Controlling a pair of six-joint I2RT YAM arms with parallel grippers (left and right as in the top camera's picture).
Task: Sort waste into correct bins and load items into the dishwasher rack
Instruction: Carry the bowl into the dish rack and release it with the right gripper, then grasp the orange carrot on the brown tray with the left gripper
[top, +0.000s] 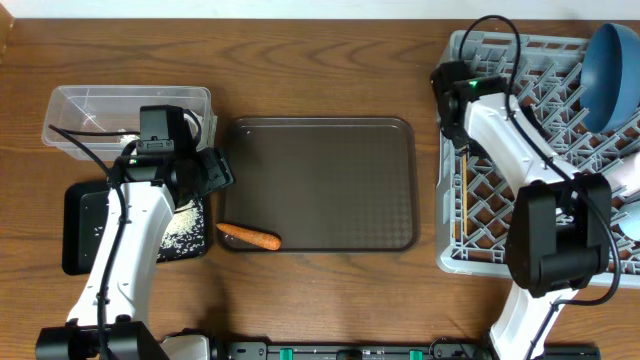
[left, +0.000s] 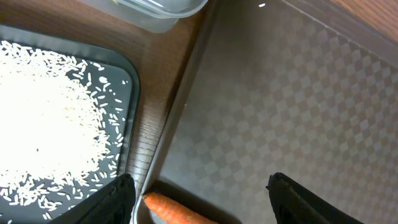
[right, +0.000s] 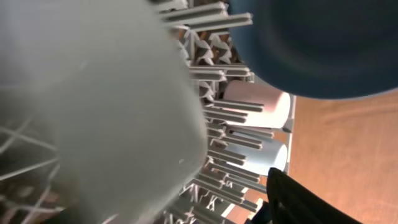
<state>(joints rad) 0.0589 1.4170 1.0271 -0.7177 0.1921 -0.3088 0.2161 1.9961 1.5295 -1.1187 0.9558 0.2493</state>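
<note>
A small orange carrot (top: 248, 237) lies in the front-left corner of the brown serving tray (top: 330, 180). My left gripper (top: 220, 174) is open and empty above that tray's left edge. In the left wrist view the carrot's tip (left: 177, 211) shows between its open fingers (left: 199, 202). White rice (left: 43, 118) lies on the black tray (top: 85, 225). The clear tub (top: 130, 110) stands behind it. My right gripper (right: 211, 193) is over the grey rack (top: 540, 150), open, its left finger hidden by the white bowl (right: 93, 112). The dark blue plate (top: 612, 65) stands in the rack.
In the rack a pinkish-white cup (right: 258, 106) and a light blue cup (right: 264, 152) lie among the pegs. Wooden chopsticks (top: 463, 195) lie along the rack's left side. The right arm stretches across the rack.
</note>
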